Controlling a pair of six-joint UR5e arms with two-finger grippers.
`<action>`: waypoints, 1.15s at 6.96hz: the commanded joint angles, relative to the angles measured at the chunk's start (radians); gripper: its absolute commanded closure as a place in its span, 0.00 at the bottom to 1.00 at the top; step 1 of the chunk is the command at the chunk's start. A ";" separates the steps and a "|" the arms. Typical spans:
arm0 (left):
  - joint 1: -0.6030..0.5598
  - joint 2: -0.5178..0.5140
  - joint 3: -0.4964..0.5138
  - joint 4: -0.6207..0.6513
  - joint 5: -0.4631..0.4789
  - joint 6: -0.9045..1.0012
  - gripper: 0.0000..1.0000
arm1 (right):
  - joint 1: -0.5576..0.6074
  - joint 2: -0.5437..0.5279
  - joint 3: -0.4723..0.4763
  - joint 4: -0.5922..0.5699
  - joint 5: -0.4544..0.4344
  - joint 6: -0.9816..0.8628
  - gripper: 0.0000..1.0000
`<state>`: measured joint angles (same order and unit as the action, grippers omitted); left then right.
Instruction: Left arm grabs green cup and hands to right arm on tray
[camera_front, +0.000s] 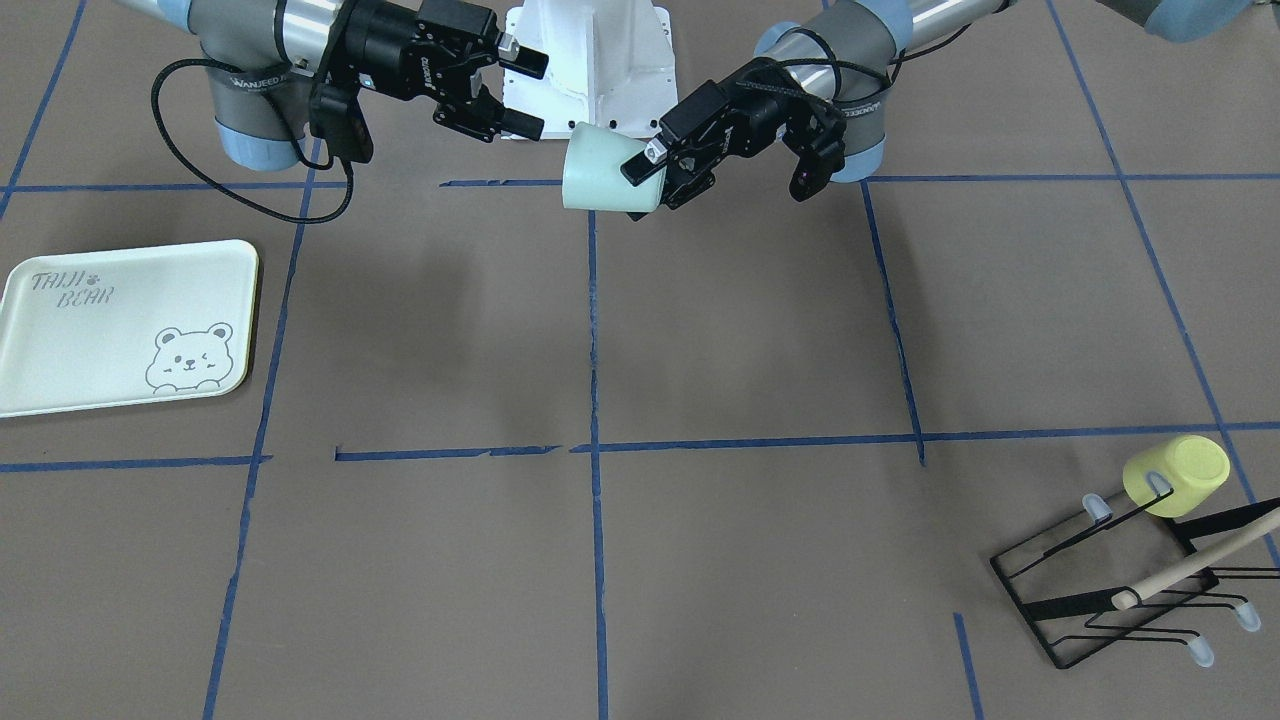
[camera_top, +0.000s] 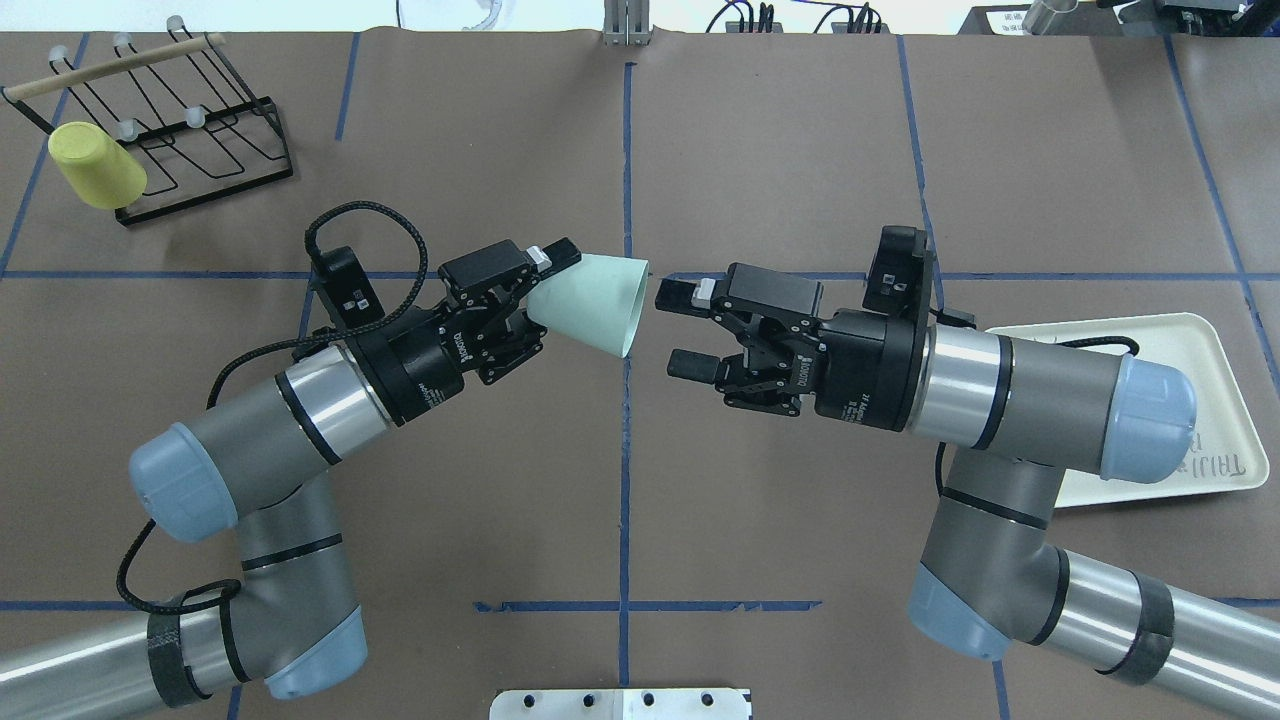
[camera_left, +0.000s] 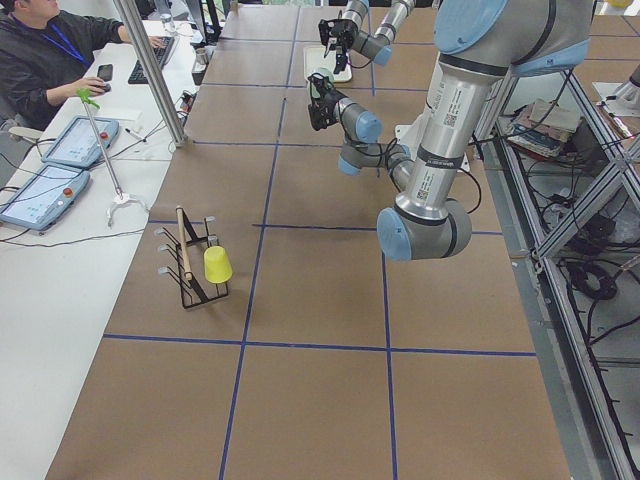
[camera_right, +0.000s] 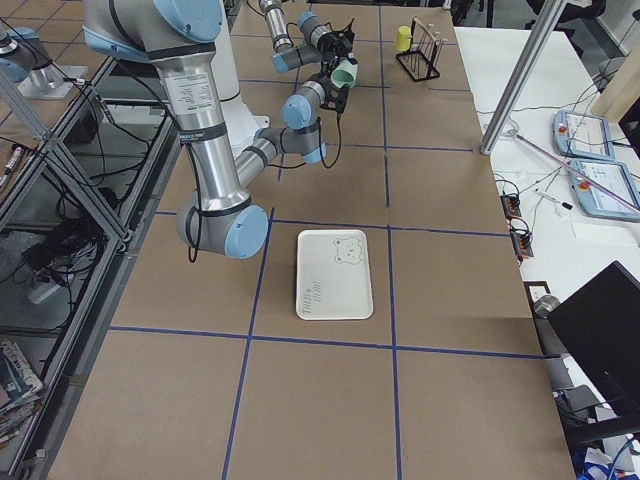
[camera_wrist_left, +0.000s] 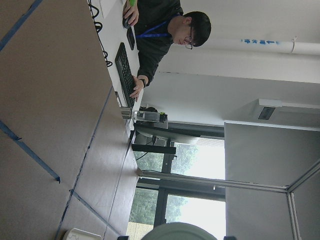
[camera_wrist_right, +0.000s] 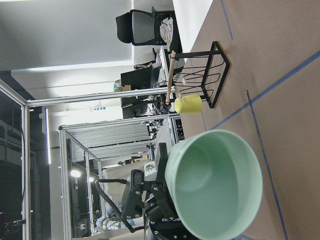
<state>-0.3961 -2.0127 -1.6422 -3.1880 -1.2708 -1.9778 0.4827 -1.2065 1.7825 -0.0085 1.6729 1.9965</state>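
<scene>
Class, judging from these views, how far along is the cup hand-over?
Done: the left gripper holds the green cup aloft, mouth towards the right gripper. In hand: the right gripper is open, just short of the rim. Left: the transfer, then setting it on the tray.

Brown table (camera_front: 750, 330) carries the tray (camera_front: 100, 350) and a black wire rack (camera_front: 1070, 605).

Light is even, diffuse and from overhead; all fixed views are bright. Shadows on the table (camera_front: 480, 280) under the arms are soft and faint. Narrow specular streaks on the left arm (camera_top: 318, 400) silver tube, not clipped. Side views are wide-angle: the pole (camera_left: 150, 70) leans hard. Left wrist view: window (camera_wrist_left: 200, 165) blown out, green cup (camera_wrist_left: 175, 231) rim soft at the bottom edge. Right wrist view: cup sharp, room behind dim, lamp flare.
</scene>
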 joint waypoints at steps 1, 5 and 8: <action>0.000 0.005 -0.011 -0.003 -0.004 -0.006 0.66 | -0.001 0.051 -0.047 -0.013 -0.016 -0.005 0.02; 0.003 0.040 -0.016 -0.013 -0.010 -0.004 0.66 | 0.002 0.057 -0.048 -0.007 -0.033 -0.005 0.02; 0.006 0.043 -0.022 -0.013 -0.038 -0.009 0.66 | 0.001 0.064 -0.048 -0.008 -0.039 -0.007 0.02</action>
<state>-0.3914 -1.9687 -1.6615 -3.2012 -1.3047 -1.9839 0.4843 -1.1439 1.7348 -0.0165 1.6353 1.9907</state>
